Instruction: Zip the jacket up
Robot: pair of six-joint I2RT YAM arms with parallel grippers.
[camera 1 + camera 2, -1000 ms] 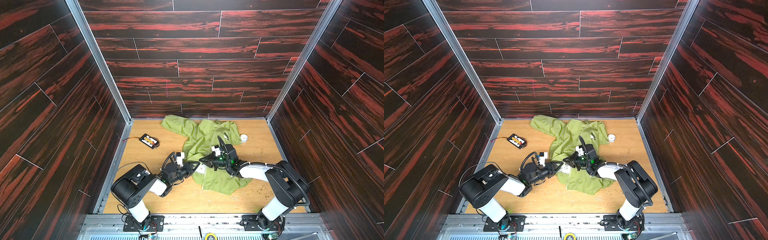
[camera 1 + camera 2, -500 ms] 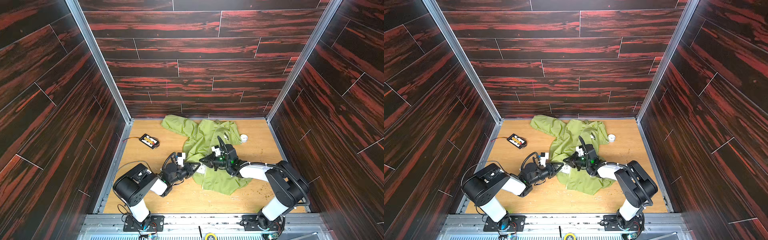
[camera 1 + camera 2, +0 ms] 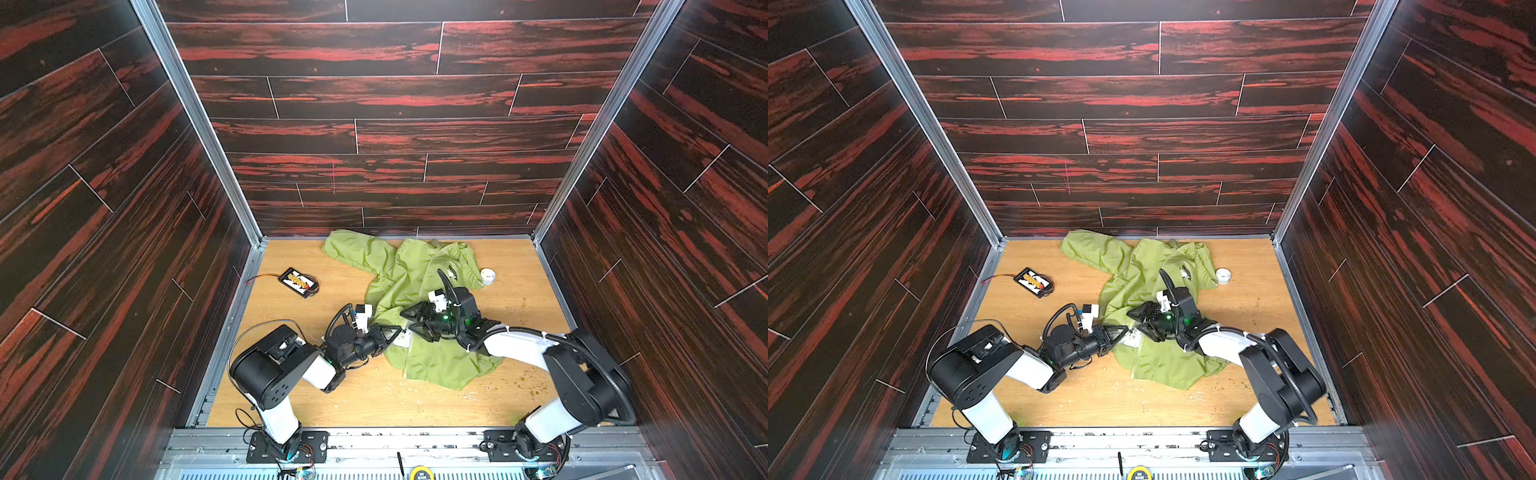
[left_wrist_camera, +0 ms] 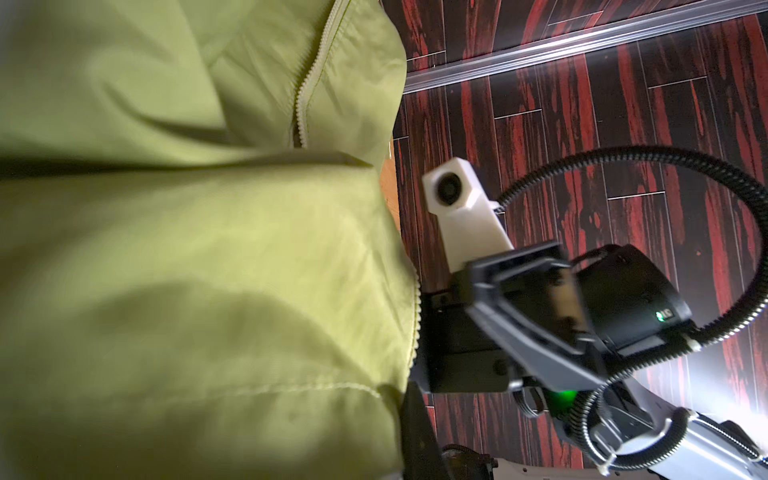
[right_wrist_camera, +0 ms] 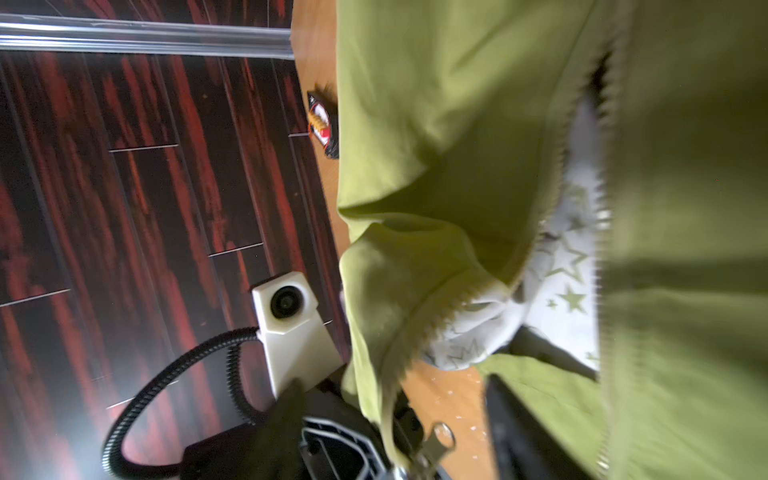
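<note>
Near the front of the worktop (image 3: 365,399), the left tool (image 3: 390,332) is pinched together on the front edge of the jacket (image 3: 419,286). Just beside it, the right tool (image 3: 413,325) hovers over the cloth with its jaws apart, holding nothing. The jacket lies crumpled from mid-worktop to the back wall and is not yet zipped. With only one thin edge held, a pull could drag or bunch the cloth, or the edge could slip free. The right wrist view shows the starred white lining (image 5: 569,270) gaping between the zipper (image 5: 457,305) rows; both top views show a patch of it, and the right wrist view also shows me the slider
</note>
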